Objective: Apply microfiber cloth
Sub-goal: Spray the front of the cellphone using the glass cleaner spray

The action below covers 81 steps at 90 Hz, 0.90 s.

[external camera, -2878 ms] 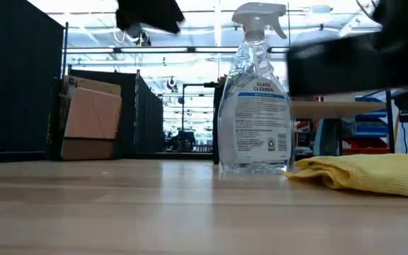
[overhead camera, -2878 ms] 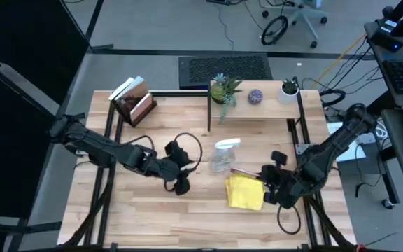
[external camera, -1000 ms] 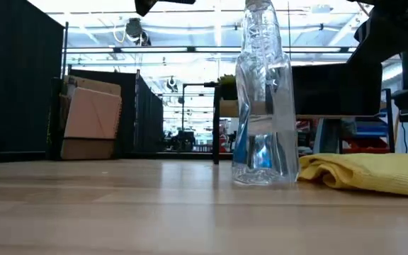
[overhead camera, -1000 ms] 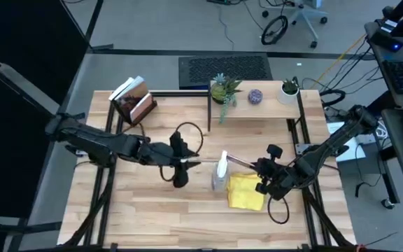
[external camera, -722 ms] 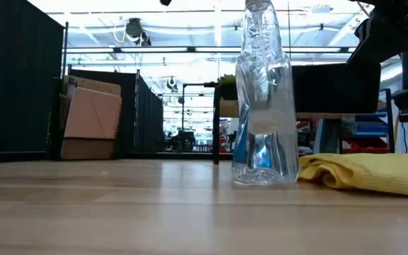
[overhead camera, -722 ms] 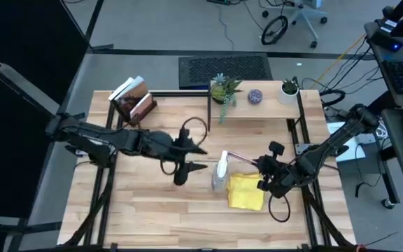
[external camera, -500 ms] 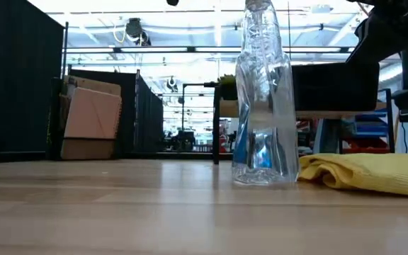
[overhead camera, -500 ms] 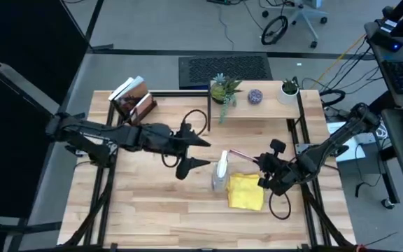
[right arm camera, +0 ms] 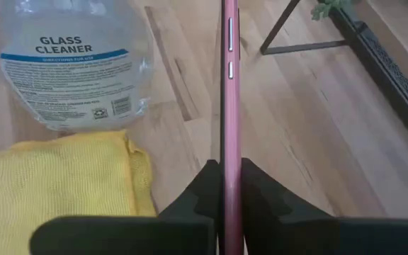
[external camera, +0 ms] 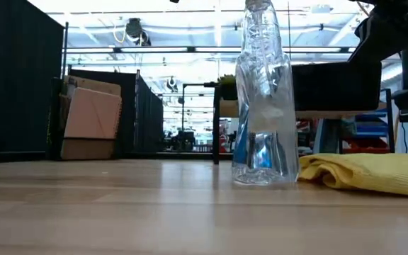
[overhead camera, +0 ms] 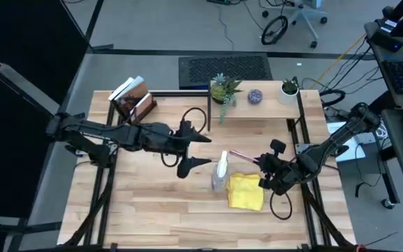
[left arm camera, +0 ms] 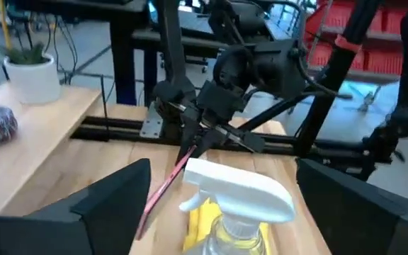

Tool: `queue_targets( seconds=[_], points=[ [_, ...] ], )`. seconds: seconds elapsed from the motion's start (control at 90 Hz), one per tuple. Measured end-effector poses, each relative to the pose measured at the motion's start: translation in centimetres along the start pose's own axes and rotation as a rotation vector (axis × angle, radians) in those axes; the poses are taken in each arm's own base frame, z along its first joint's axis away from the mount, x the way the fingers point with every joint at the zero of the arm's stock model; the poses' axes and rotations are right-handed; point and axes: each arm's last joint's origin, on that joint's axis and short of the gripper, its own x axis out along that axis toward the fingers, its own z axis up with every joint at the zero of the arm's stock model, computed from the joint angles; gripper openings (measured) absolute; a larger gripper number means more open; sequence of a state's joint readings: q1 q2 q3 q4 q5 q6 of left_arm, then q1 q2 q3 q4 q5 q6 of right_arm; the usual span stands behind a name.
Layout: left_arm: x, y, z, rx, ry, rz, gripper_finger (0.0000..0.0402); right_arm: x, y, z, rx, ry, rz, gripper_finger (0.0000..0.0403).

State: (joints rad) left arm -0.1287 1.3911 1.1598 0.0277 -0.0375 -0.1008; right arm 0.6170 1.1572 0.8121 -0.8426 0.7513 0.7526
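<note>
The yellow microfiber cloth (overhead camera: pixel 246 192) lies crumpled flat on the wooden table, right of centre; it also shows in the low view (external camera: pixel 367 172) and the right wrist view (right arm camera: pixel 55 177). Just left of it the clear spray bottle (overhead camera: pixel 220 172) stands upright on its base. My right gripper (overhead camera: pixel 263 168) hangs over the cloth's far right part, shut on a pink-cased phone (overhead camera: pixel 242 156). My left gripper (overhead camera: pixel 203 150) is open to the left of the bottle. In the left wrist view its fingers stand apart on either side of the bottle's spray head (left arm camera: pixel 239 191) without touching it. My right gripper pinches the phone's two flat faces between its fingers at the phone's right end (right arm camera: pixel 229 170). The fingers come level from the table's right and lie along the phone. The phone stands on its long edge, pointing left toward the bottle, lifted clear of the table.
At the far left corner stands a book holder with books (overhead camera: pixel 133 99). A raised shelf at the far edge carries a plant (overhead camera: pixel 224 89), a purple ball (overhead camera: pixel 255 96) and a white pot (overhead camera: pixel 290 89). Bare wood lies along the near edge.
My left gripper has stayed open and clear of the spray bottle, almost still. The bottle stays upright where it stood. My right gripper has kept the phone almost still.
</note>
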Motion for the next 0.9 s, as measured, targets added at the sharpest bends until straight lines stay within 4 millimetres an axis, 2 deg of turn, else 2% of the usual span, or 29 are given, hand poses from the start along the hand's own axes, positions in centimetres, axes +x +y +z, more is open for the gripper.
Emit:
queue_targets(
  seconds=[0.133, 0.256, 0.378, 0.622, 0.733, 0.9],
  points=[
    [0.0, -0.9, 0.5, 0.070, -0.061, -0.035, 0.0395, 0.0, 0.0, 0.0, 0.011, 0.000, 0.000, 0.0012],
    [-0.1, -1.9, 0.5, 0.121, -0.067, -0.059, 0.0384, 0.0, 0.0, 0.0, 0.013, 0.000, 0.000, 0.0012],
    [-0.1, -1.8, 0.1, 0.135, -0.031, -0.027, 0.0376, 0.0, 0.0, 0.0, 0.018, 0.000, 0.000, 0.0012],
    [-0.1, -1.8, 0.0, -0.035, -0.014, -0.054, 0.0375, 0.0, 0.0, 0.0, 0.021, 0.000, 0.000, 0.0012],
    [0.0, -1.5, -1.2, -0.076, 0.087, -0.008, 0.0375, 0.0, 0.0, 0.0, 0.021, -0.002, -0.001, 0.0012],
    [1.4, -1.1, -5.1, -0.039, 0.127, 0.034, 0.0375, 0.0, 0.0, 0.0, 0.022, -0.003, -0.001, 0.0012]
  ],
)
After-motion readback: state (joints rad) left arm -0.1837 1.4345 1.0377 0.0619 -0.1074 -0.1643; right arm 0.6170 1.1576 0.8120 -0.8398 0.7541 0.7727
